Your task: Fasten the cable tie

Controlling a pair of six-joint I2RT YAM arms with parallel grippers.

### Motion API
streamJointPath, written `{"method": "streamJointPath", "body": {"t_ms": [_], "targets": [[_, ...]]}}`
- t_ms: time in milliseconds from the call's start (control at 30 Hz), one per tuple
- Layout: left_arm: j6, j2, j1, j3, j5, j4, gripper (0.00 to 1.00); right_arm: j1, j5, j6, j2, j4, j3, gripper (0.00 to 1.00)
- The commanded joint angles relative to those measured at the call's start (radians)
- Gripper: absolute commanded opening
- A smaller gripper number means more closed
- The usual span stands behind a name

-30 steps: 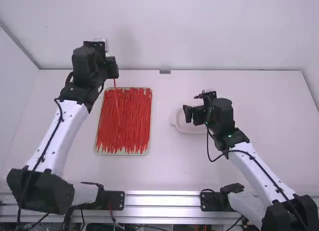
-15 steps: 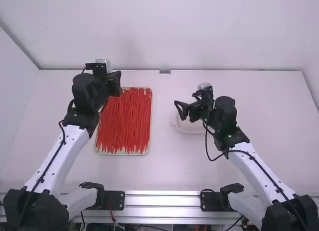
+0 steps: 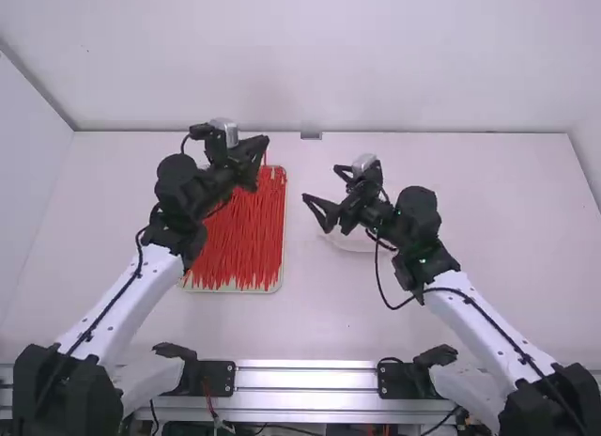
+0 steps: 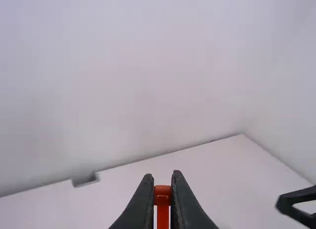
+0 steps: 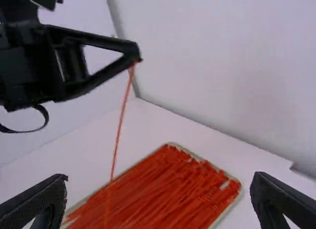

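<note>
The left end effector (image 3: 255,150) is up off the table (image 3: 488,220), over the 12 o'clock end of the tray (image 3: 231,289), and its two fingers are clamped together on a single red cable tie (image 5: 120,121). In the left wrist view the tie's head sits pinched between the finger pads. From there the strip hangs almost straight down, and its lower end reaches the heap of red cable ties (image 3: 235,231) that fills the tray. The tray itself lies toward 9 o'clock from the table's middle.

The right end effector (image 3: 325,194) hangs in the air at the tray's 3 o'clock side, near its far corner and pointed toward the hanging tie. Its fingers are spread wide apart and grip nothing. The two end effectors are near each other but not touching. A white dish (image 3: 340,241) rests on the table under the right arm's wrist, partly hidden by it.
</note>
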Motion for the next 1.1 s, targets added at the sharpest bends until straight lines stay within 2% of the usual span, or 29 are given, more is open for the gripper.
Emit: {"method": "streamJointPath", "body": {"t_ms": [0, 300, 433, 567, 700, 900, 967, 1033, 1067], "targets": [[-0.018, -0.025, -0.032, -0.004, 0.011, 0.023, 0.02, 0.046, 0.103, 0.006, 0.008, 0.023, 0.008, 0.99], [-0.052, -0.024, -0.117, -0.004, 0.011, 0.099, 0.02, 0.167, 0.314, 0.007, 0.105, 0.198, 0.009, 0.99], [-0.053, -0.024, -0.131, -0.004, 0.012, 0.119, 0.02, 0.183, 0.312, 0.007, 0.179, 0.277, 0.019, 1.00], [-0.060, -0.024, -0.132, -0.004, 0.011, 0.118, 0.02, 0.179, 0.315, 0.053, 0.220, 0.288, 0.038, 0.98], [-0.059, -0.024, -0.124, -0.004, 0.008, 0.117, 0.02, 0.166, 0.306, 0.060, 0.244, 0.287, 0.050, 0.86], [-0.059, -0.024, -0.126, -0.004, 0.008, 0.122, 0.02, 0.160, 0.280, 0.058, 0.243, 0.293, 0.050, 0.45], [-0.059, -0.024, -0.124, -0.004, 0.007, 0.121, 0.02, 0.154, 0.281, 0.059, 0.243, 0.294, 0.050, 0.43], [-0.059, -0.024, -0.125, -0.004, 0.008, 0.118, 0.02, 0.154, 0.281, 0.058, 0.243, 0.300, 0.050, 0.56], [-0.059, -0.024, -0.126, -0.004, 0.008, 0.117, 0.02, 0.154, 0.280, 0.058, 0.243, 0.309, 0.050, 0.57]]}}
